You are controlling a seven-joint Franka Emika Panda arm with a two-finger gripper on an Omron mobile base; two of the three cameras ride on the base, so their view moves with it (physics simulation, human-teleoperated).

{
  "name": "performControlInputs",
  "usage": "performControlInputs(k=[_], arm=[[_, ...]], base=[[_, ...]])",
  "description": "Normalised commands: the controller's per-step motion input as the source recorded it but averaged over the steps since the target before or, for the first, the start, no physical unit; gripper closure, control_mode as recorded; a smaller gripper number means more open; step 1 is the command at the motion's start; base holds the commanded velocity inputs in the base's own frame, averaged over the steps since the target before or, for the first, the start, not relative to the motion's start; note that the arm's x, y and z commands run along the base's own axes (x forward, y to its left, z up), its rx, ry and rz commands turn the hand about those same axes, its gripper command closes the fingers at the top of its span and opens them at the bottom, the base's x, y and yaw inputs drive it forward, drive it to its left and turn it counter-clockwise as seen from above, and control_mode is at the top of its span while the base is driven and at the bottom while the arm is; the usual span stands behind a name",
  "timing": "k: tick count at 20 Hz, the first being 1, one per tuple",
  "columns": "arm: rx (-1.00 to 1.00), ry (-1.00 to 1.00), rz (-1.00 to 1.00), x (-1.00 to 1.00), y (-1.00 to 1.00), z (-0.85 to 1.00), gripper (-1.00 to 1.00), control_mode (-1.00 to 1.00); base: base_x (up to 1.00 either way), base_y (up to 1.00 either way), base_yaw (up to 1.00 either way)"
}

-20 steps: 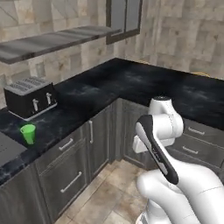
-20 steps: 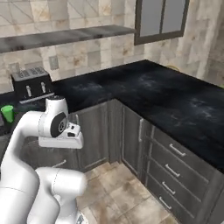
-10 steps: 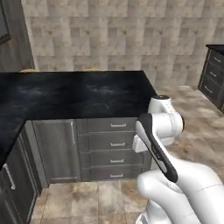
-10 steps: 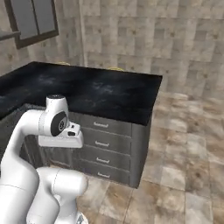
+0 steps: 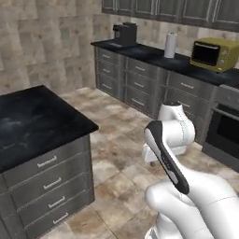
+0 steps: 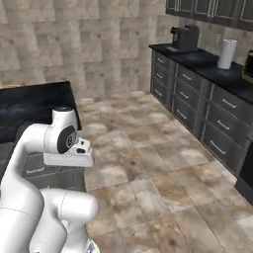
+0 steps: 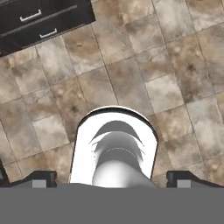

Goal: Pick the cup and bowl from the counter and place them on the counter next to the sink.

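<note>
At the far left of the left base view we see the black marble table (image 5: 32, 121) over grey drawer fronts (image 5: 46, 184), its top bare where it shows. Moving right, brown stone floor tiles (image 5: 116, 135) spread between it and our white arm (image 5: 170, 140), which is folded up in the lower right. Behind the arm a second run of dark cabinets (image 5: 140, 84) carries a black coffee machine (image 5: 125, 33), then a white paper towel roll (image 5: 170, 45), then a yellow-green toaster oven (image 5: 215, 53), with a dark oven front (image 5: 224, 133) below at the right edge. We cannot find the cup, the bowl or the sink in these pictures. In the hand view the end effector (image 7: 111, 180) points down at the floor tiles, its two dark fingertips (image 7: 40, 179) standing spread wide at opposite sides with nothing between them.
</note>
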Motion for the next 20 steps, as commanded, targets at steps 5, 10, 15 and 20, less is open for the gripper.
performControlInputs(k=[5,10,15,20], arm=[[0.0,0.0,0.0,0.0,0.0,0.0,-1.0,1.0],[0.0,0.0,0.0,0.0,0.0,0.0,-1.0,1.0],[0.0,0.0,0.0,0.0,0.0,0.0,-1.0,1.0],[0.0,0.0,0.0,0.0,0.0,0.0,-1.0,1.0]], base=[[0.0,-0.02,-0.95],[0.0,0.0,-0.95],[-0.01,0.0,-0.94],[0.78,0.22,-0.4]])
